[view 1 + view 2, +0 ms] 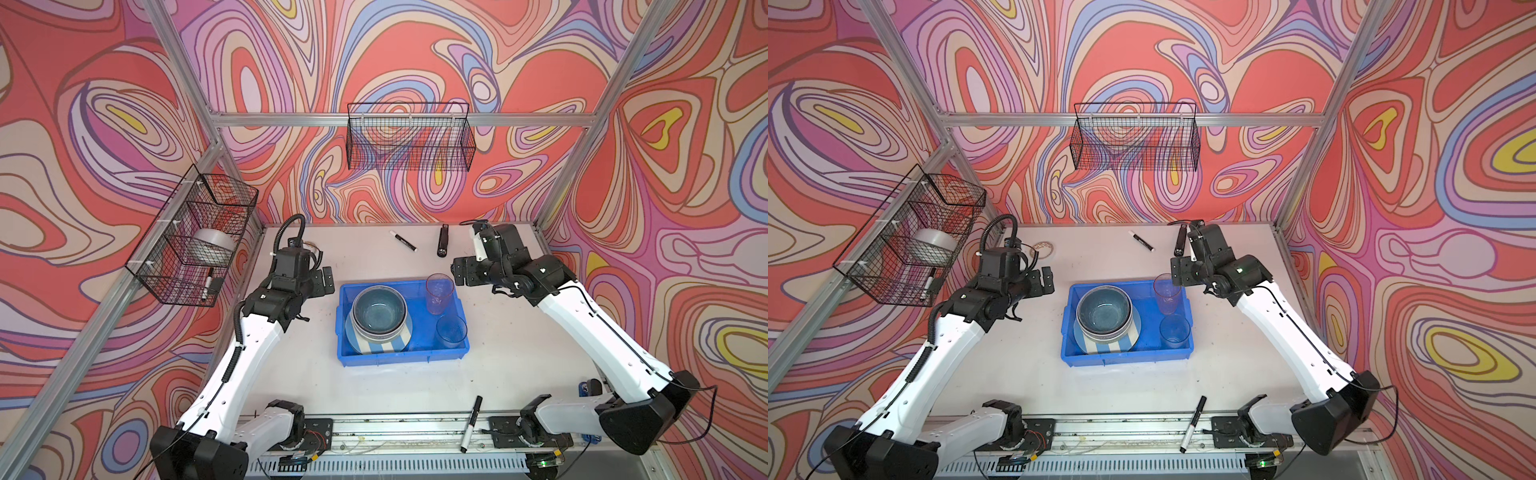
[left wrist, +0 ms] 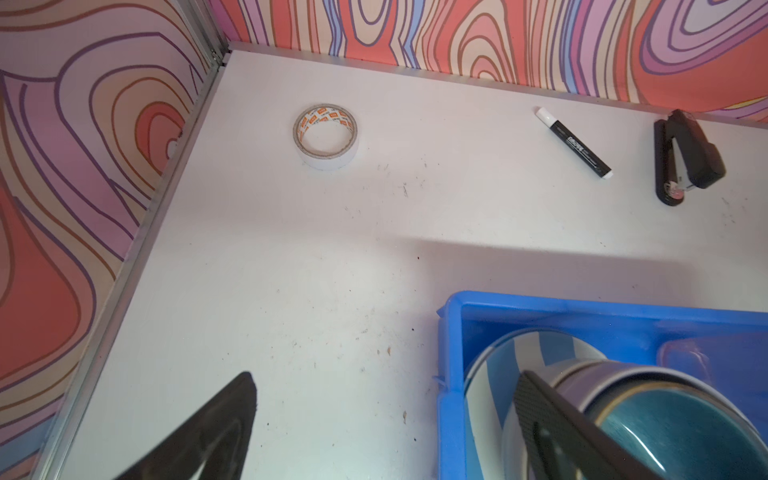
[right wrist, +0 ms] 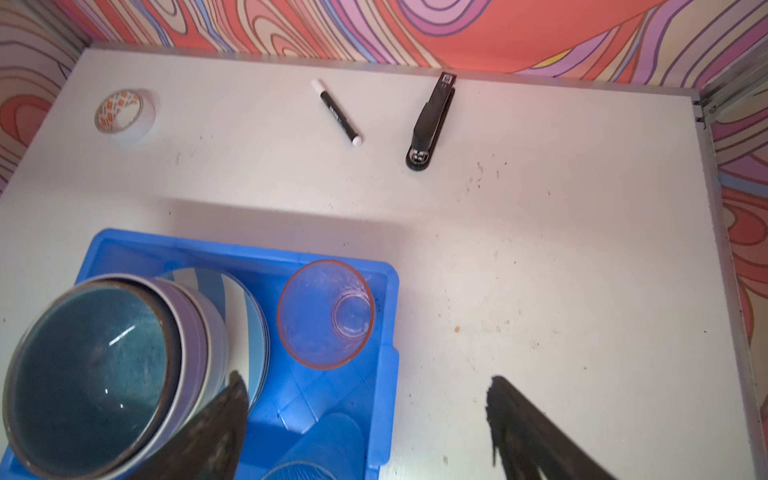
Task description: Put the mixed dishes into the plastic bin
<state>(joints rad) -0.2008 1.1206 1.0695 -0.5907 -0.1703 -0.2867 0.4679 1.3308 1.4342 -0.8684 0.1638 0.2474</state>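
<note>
The blue plastic bin [image 1: 399, 360] [image 1: 1125, 357] stands mid-table. Inside it a dark blue bowl [image 1: 379, 309] [image 3: 91, 374] is nested in a lavender bowl, on a blue-white striped plate [image 1: 382, 345] [image 2: 519, 353]. A pink tumbler [image 1: 439, 293] [image 3: 326, 313] and a bluish tumbler [image 1: 451, 330] [image 3: 320, 449] stand upright at the bin's right end. My left gripper [image 1: 324, 282] [image 2: 384, 378] hovers open and empty beside the bin's far left corner. By the far right corner, next to the pink tumbler, my right gripper [image 1: 462, 271] [image 3: 368, 378] is also open and holds nothing.
At the back of the table lie a tape roll [image 2: 325, 136], a black-and-white marker [image 1: 402, 240] and a black stapler [image 1: 443, 241]. Another marker [image 1: 471, 424] lies at the front edge. A wire basket [image 1: 195, 241] hangs on the left wall, another [image 1: 409, 137] on the back wall.
</note>
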